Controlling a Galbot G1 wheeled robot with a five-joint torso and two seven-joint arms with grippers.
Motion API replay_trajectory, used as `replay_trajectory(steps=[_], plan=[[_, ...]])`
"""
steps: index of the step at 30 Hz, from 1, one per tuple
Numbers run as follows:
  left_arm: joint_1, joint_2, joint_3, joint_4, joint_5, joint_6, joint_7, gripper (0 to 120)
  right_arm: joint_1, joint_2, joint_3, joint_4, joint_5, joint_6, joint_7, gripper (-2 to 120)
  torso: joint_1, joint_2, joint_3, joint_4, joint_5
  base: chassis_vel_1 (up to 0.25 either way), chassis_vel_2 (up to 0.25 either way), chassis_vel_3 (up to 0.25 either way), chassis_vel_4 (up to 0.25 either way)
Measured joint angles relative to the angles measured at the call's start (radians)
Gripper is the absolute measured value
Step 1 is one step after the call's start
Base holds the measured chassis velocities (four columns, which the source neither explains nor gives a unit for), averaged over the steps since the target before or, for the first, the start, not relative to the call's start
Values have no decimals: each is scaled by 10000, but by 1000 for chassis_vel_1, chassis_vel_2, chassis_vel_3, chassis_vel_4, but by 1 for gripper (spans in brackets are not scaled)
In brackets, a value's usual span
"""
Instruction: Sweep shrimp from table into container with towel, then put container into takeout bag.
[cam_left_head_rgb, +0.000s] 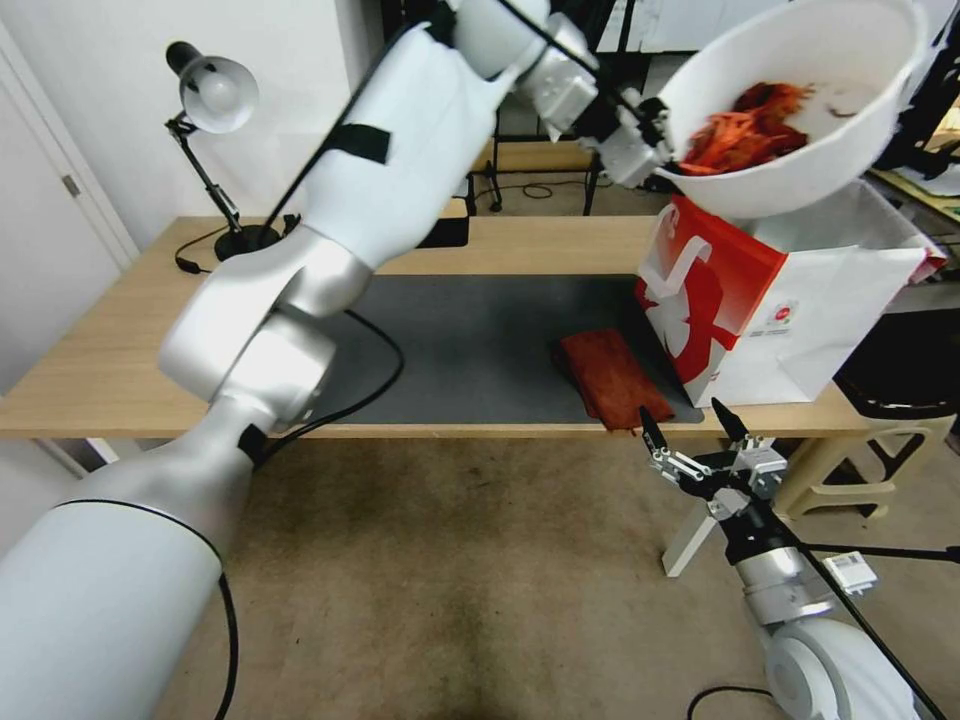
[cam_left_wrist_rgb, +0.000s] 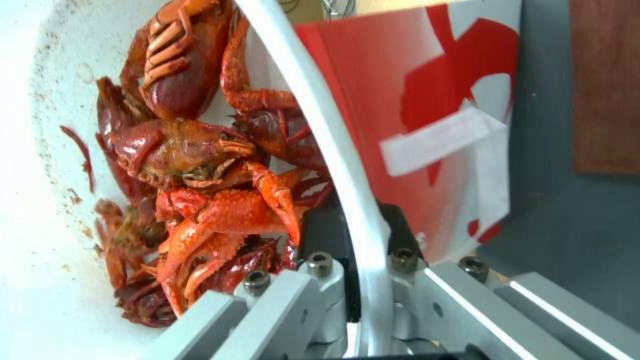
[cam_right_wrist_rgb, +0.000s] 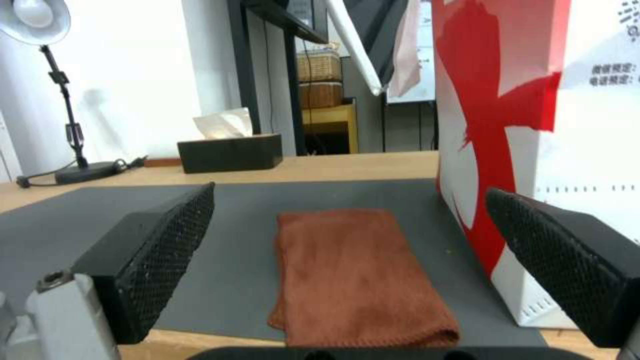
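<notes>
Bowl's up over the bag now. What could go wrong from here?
1. The left gripper pinches only the rim of the container, which is tilted; the shrimp may spill or the rim slip.
2. The takeout bag stands unsupported; a bump on its edge may tip it. The right gripper is open, off the table.

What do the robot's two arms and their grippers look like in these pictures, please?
Both arms have glossy white shells with silver-grey joints and thin black cables running alongside; the left carries black tape patches. The left gripper is silver metal with hex bolts. The right gripper has a silver frame and slim black fingers with cross-hatched rubber pads.
</notes>
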Motion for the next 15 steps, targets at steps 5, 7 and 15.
replay_trajectory(steps=[5,7,15], plan=[[-59,13,-90,550,310,-79,-252,0,-26,35,-20,37,-19,18,-15,100,0,0,0,7,-5,0,0,0,0],[-66,15,-98,596,349,-83,-307,0,-43,35,-25,36,-23,39,-25,100,0,0,0,5,-5,0,0,0,0],[-93,39,-17,715,635,-87,-1005,0,-46,31,-37,13,-35,81,-46,100,0,-1,0,4,-4,0,0,0,0]])
